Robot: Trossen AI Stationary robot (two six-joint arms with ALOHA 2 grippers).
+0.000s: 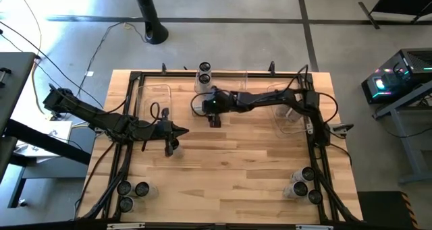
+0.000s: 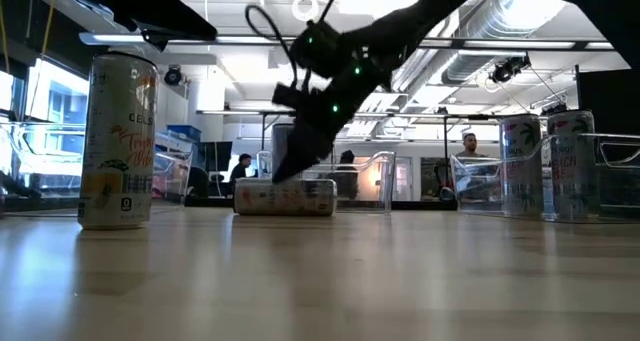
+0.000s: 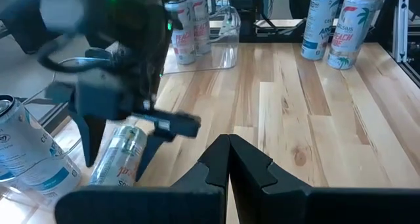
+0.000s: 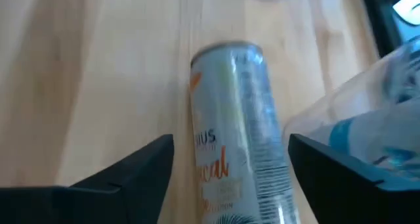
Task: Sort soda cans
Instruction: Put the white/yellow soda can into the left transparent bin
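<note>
Right gripper point(image 4: 230, 152) wide, fingers point(image 4: 131, 168) either side of a soda can point(image 4: 239, 132) lying flat on the bench point(image 1: 236, 169), not clamped on it. Same lying can point(image 2: 285, 197) seen in the low view under the right arm, near the middle of the bench toward the far side, just beside a clear bin point(image 1: 158, 98). Left gripper point(image 1: 177, 130) pressed shut, holding nothing, poised over the bench left of centre, near the right gripper point(image 1: 214, 121).

Elsewhere: 2 cans point(image 1: 204, 73) upright at the far edge, 3 cans point(image 1: 133, 193) clustered at the near left corner, 3 cans point(image 1: 302, 184) at the near right corner. 1 upright can point(image 2: 118, 141) close to the low camera on the left. Second clear bin point(image 1: 287, 115) on the right side under the right arm. A person point(image 2: 470, 156) visible in the room beyond.
</note>
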